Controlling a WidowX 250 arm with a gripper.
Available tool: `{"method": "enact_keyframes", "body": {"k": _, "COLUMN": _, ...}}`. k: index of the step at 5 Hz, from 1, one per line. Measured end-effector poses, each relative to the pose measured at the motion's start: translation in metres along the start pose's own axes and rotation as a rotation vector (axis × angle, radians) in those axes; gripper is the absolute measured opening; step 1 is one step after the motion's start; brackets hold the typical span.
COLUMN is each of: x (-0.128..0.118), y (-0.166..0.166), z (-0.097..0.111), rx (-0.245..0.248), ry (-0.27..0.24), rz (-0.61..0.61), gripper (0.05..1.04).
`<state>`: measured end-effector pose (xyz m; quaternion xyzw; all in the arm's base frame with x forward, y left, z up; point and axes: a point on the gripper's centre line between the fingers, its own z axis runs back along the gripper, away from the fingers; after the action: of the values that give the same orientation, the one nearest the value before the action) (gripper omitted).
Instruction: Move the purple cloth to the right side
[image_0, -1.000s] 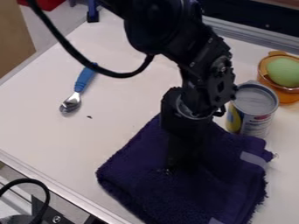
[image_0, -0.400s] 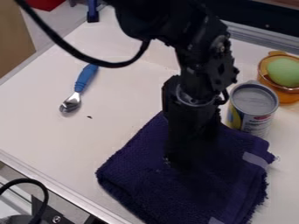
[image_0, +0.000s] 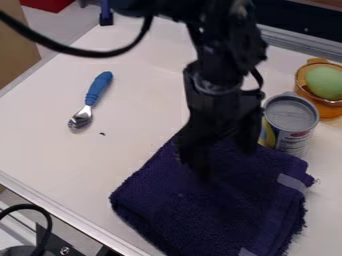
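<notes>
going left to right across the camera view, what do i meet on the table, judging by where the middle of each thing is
Blue-handled utensil → purple cloth → can → orange bowl with a green egg-shaped item in it

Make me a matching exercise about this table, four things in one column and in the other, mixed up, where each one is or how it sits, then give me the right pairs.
Things:
1. Purple cloth
2. Blue-handled utensil
3. Can
4. Green egg-shaped thing

Places and states:
A. Standing upright, with a grey top
B. Sitting in an orange dish
C. Spread beneath the claw
D. Lying apart from the others, at the left of the view

Right pairs: 1-C, 2-D, 3-A, 4-B
</notes>
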<state>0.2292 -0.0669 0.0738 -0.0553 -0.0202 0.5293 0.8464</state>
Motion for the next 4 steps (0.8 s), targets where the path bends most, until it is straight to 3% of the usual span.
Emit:
{"method": "enact_keyframes", "body": {"k": 1, "x": 0.015, "y": -0.001, "z": 0.008, "rx": 0.007, "ry": -0.035, "rz": -0.221, "gripper": 0.999}}
{"method": "enact_keyframes", "body": {"k": 2, "x": 0.034, "y": -0.004, "z": 0.016, "rx": 0.033, "ry": -0.118, "rz": -0.476, "gripper": 0.999}}
{"method": "enact_keyframes", "body": {"k": 3, "x": 0.052, "y": -0.003, "z": 0.018, "rx": 0.057, "ry": -0.176, "rz": -0.648, "gripper": 0.999}}
{"method": "enact_keyframes", "body": {"k": 4, "x": 0.073, "y": 0.003, "z": 0.018, "rx": 0.063, "ry": -0.214, "rz": -0.689, "gripper": 0.999}}
